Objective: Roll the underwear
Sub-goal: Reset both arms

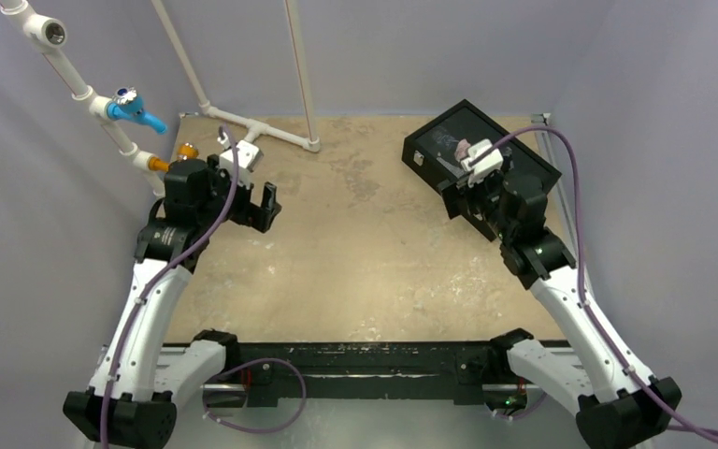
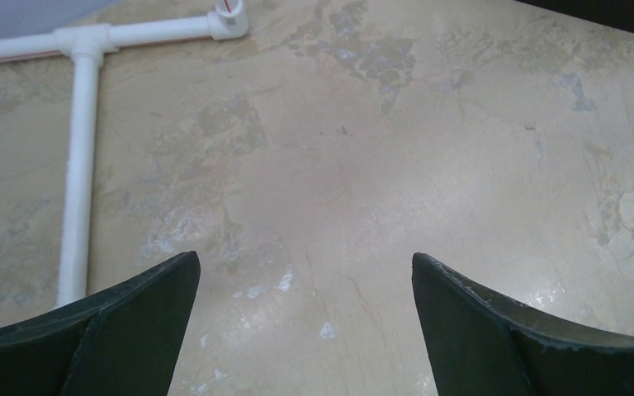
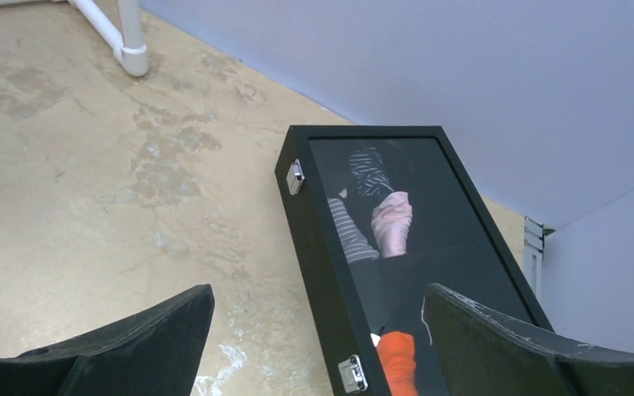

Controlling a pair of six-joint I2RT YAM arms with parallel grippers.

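Lying in the case [image 3: 318, 247], underwear [image 3: 392, 224] shows clearest from right wrist; left fingers [image 2: 115, 330], right fingers [image 3: 132, 346] gape empty.

You had a sandy brown table top [image 1: 365, 262] in front of you. A white plastic T-shaped pipe [image 1: 271, 131] lay flat at its far left. A small blue tap [image 1: 136, 109] sat on a slanted white pipe [image 1: 75, 79] up on the left. A long black box [image 3: 318, 239] with shiny clasps [image 3: 296, 176] lay at the far right. Inside it were an orange rolled cloth [image 3: 396, 363] at the near end and a grey striped rolled cloth [image 3: 348, 233] further in.
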